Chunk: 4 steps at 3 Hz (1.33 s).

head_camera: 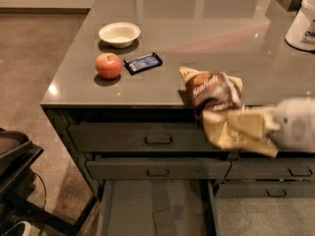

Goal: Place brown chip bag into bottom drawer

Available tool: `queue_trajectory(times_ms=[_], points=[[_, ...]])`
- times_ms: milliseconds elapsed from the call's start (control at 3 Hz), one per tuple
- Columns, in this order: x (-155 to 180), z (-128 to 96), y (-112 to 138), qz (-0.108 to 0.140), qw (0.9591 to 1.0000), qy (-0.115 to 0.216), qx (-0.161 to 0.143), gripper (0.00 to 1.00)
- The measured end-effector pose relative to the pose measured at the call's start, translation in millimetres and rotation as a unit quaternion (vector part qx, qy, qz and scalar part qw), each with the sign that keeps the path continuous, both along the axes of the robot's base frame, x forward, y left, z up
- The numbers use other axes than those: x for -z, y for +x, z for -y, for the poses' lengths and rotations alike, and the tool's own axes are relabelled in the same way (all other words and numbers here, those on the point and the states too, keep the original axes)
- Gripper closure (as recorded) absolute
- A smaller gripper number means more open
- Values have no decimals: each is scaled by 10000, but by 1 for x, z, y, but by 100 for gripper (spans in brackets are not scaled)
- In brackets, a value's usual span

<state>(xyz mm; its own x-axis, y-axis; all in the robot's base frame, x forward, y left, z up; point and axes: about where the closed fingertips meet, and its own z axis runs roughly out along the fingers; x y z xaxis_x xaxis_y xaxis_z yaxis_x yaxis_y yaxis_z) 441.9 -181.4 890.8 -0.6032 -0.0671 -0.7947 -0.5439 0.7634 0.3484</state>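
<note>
The brown chip bag (214, 95), dark brown with cream-yellow edges, hangs in the air in front of the counter's front edge, at the height of the top drawer fronts. My gripper (248, 127) comes in from the right on a white arm and is shut on the bag's lower cream part. The bottom drawer (133, 205) is pulled open below, a deep grey tray with a smooth floor and a small tan patch. The bag is above the drawer and toward its right side.
On the grey counter (197, 28) stand a white bowl (119, 34), a red apple (108, 65) and a small blue snack-bar wrapper (142, 62). A white container (302, 21) stands at the far right. Closed drawer fronts with loop handles (157, 140) are above the open drawer. Dark equipment (15, 166) is at the left.
</note>
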Motion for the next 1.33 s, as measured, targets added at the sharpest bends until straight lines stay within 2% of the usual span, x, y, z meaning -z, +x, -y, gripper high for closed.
queue_trajectory(times_ms=[333, 667, 1000, 1333], points=[[41, -25, -40, -240, 9960, 838, 193, 100], [84, -31, -71, -583, 9872, 1407, 480, 100], [134, -29, -62, -904, 9794, 1693, 622, 100], [134, -29, -62, -903, 9794, 1692, 626, 100]])
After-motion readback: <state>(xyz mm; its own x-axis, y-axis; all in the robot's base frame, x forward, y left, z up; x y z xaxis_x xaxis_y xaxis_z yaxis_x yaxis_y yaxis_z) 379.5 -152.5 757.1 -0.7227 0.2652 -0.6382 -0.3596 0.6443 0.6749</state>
